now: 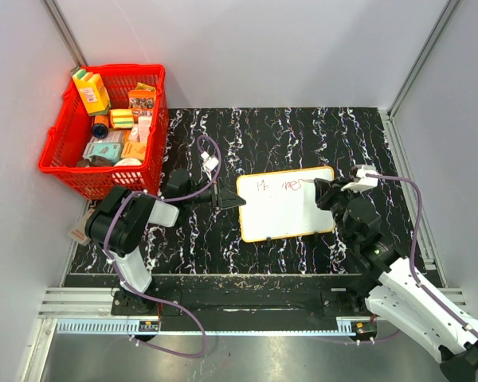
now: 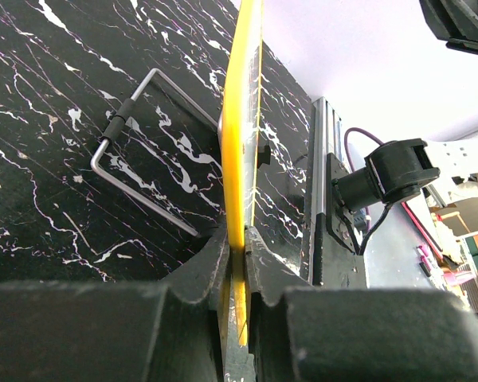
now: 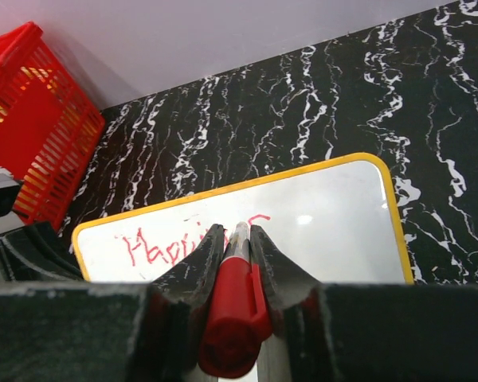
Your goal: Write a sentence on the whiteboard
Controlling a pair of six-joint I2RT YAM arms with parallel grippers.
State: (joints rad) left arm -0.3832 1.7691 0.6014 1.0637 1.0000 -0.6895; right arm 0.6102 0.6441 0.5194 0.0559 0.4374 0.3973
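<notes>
Ok, board (image 1: 285,204) is above mid-table (image 1: 303,135), a bit right of centre and nearer the near edge than the far edge, long side running L-R, slightly skewed. It's lifted off the table, not lying flat.

L claw (image 1: 233,199) is at the board's left short edge. Left wrist view: fingers pinched tight on the orange-yellow rim, board (image 2: 240,159) seen edge-on between them, no gap either side. L claw (image 2: 237,255) grips rim only. Bent metal rod (image 2: 135,151) shows beside the board on its dark side; can't tell if it's attached.

R claw (image 1: 319,187) is over the board's right part, near the far-right corner of the board. Right wrist view: R claw (image 3: 237,232) nearly closed, clamped on a red marker (image 3: 231,310), barrel running up between the fingers, tip pointing at the white face. Tip looks on or just above the surface, can't tell which.

Writing (image 3: 155,248) is red script along the board's far edge, left part, reads like "Happi", the rest hidden behind the fingers, one more stroke peeking out right of the tip. From top view, writing (image 1: 275,186) is one clear line, partly legible.

Red basket (image 1: 103,131), full of small packs, sits at the far-left corner of the table, well apart from the board.
</notes>
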